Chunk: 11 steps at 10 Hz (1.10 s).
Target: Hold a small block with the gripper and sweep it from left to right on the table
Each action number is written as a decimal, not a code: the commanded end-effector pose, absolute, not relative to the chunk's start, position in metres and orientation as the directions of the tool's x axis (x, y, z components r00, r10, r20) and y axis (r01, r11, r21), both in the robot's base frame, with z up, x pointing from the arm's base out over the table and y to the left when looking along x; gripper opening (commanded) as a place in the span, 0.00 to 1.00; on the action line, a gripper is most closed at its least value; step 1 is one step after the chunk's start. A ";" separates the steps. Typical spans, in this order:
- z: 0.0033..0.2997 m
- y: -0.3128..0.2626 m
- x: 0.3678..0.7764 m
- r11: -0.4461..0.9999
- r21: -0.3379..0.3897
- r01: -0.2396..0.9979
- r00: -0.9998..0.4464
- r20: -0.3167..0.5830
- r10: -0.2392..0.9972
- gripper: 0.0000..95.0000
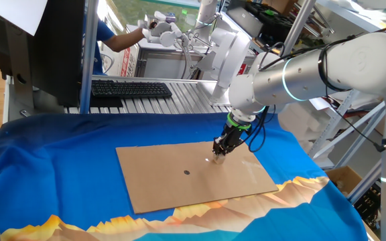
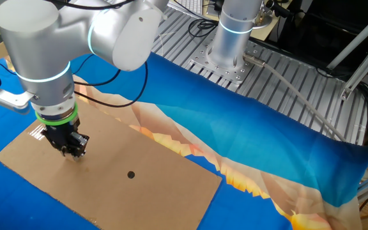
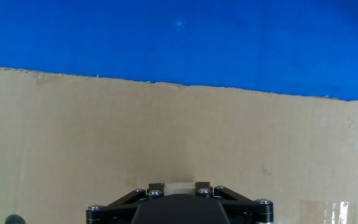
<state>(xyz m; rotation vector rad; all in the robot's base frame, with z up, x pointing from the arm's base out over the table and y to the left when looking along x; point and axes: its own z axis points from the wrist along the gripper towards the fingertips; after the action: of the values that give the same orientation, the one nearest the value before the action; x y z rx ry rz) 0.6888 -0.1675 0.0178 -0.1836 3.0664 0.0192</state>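
My gripper [image 1: 220,152], a black claw under a green ring collar, points down at the brown cardboard [image 1: 179,191] on the blue table cloth [image 1: 45,174]. In the hand view the small pale tan block [image 3: 179,186] sits between the two fingers, and the gripper [image 3: 179,185] is shut on it, at the cardboard's surface. In the other fixed view the gripper [image 2: 71,149] stands on the left part of the cardboard [image 2: 145,198]; the block is too small to make out there.
A small dark round dot [image 1: 187,172] lies on the cardboard left of the gripper, also seen in the other fixed view [image 2: 131,174]. A grey slatted bench with a black keyboard [image 1: 129,88] stands behind the table. A second arm's base [image 2: 232,45] stands on the bench.
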 end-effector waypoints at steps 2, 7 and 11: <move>0.014 -0.164 0.686 0.993 -0.002 -0.118 -0.991 -0.065 -0.118 0.00; 0.014 -0.152 0.686 0.994 -0.007 -0.105 -0.992 -0.068 -0.106 0.00; 0.015 -0.140 0.684 0.996 -0.009 -0.092 -0.994 -0.064 -0.092 0.00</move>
<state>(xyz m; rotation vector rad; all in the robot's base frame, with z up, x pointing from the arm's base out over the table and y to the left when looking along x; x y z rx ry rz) 0.6843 -0.1382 0.0188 -0.1374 3.0758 -0.0100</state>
